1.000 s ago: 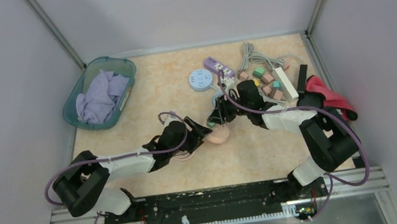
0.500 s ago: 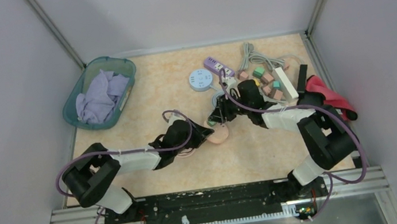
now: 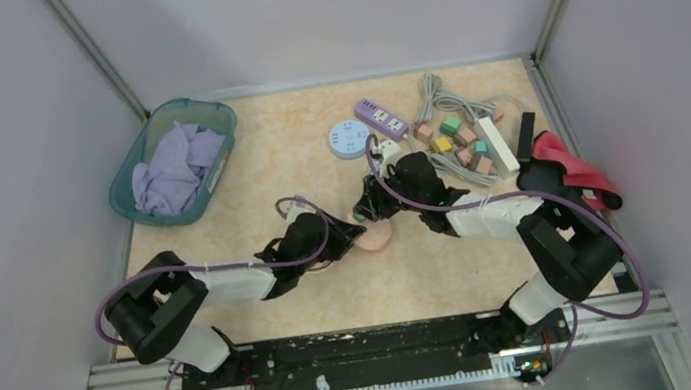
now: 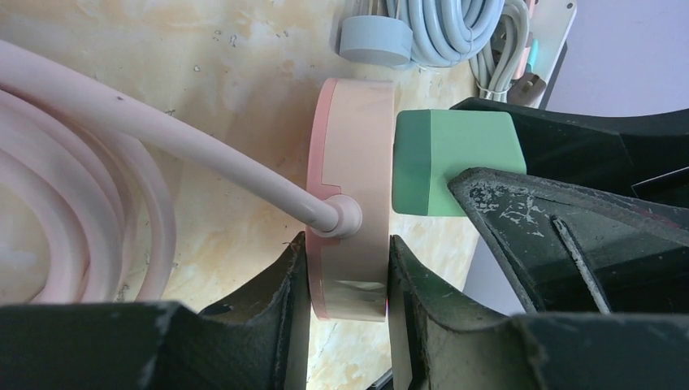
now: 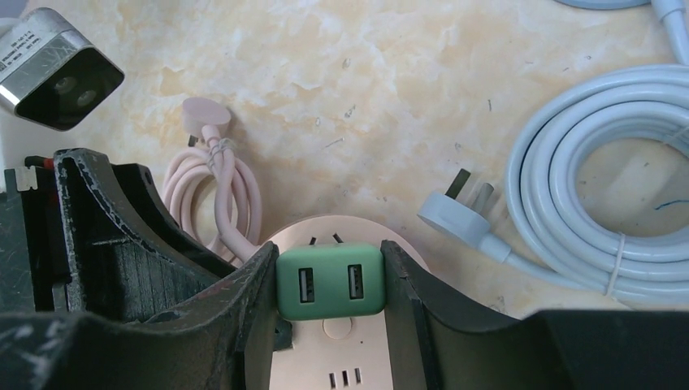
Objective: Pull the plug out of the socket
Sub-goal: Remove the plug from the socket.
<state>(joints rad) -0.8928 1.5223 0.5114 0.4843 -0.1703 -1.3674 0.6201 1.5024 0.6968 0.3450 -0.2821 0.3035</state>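
Observation:
A round pink socket [image 3: 379,237] lies mid-table with a green two-port plug [image 5: 330,282] seated in its face [image 5: 357,349]. My left gripper [image 4: 348,252] is shut on the socket's rim [image 4: 353,162], one finger on each flat side, just beside the pink cord [image 4: 81,187] that leaves the rim. My right gripper [image 5: 330,268] is shut on the green plug [image 4: 451,162], its fingers pressing the plug's two short sides. In the top view the left gripper [image 3: 352,234] and right gripper [image 3: 370,207] meet at the socket.
A teal basket [image 3: 137,157] with purple cloth stands at the back left. Behind the socket lie a round blue-white socket [image 3: 349,139], a purple power strip [image 3: 380,118], coloured cube plugs [image 3: 460,139] and a red cloth [image 3: 575,170]. A coiled pale-blue cable [image 5: 601,187] lies close by.
My left gripper has gone from open to shut on the pink socket. The right gripper, still holding the green plug, has shifted a little left with the socket.

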